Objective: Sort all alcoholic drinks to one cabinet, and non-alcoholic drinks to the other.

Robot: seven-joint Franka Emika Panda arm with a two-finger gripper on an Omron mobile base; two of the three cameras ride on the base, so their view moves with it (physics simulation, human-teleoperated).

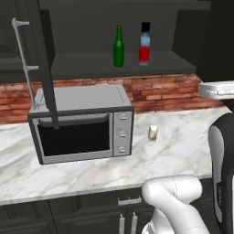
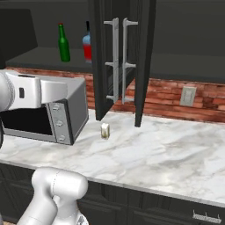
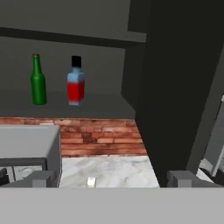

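Slim green glass bottle [image 1: 119, 47], flat-sided blue-red bottle [image 1: 145, 44] upright on shelf; hand [image 3: 111, 179] fingers apart.

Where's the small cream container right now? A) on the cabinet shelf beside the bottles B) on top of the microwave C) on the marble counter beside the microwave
C: the small cream container stands on the marble counter, beside the microwave.
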